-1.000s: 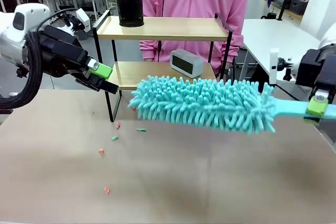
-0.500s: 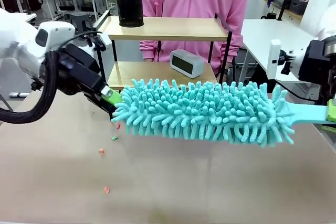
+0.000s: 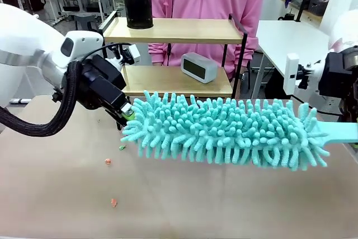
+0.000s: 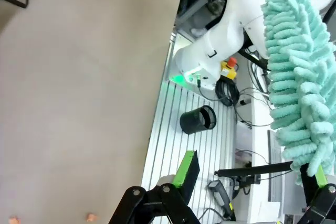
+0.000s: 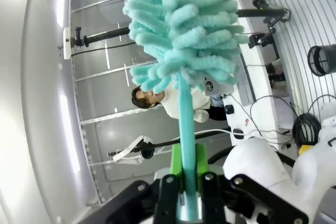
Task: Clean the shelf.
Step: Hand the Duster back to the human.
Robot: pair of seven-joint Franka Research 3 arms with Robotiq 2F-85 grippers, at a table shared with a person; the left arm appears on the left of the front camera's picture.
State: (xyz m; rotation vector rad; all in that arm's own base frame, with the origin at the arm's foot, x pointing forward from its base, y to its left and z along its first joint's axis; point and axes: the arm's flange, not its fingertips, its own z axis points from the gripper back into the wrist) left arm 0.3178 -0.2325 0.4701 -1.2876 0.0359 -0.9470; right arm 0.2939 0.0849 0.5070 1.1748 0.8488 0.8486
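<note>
- 1 teal microfiber duster [image 3: 224, 132] held level over the table [image 3: 196, 205], handle clenched in right gripper [image 5: 184, 174].
- left gripper [image 3: 127, 114] spread wide at its tip.
- shelf [image 3: 173, 31] stands just behind it.

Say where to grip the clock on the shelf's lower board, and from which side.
Probably across the clock's short ends, coming in level from the robot's side: the shelf's top board blocks a reach from above.
</note>
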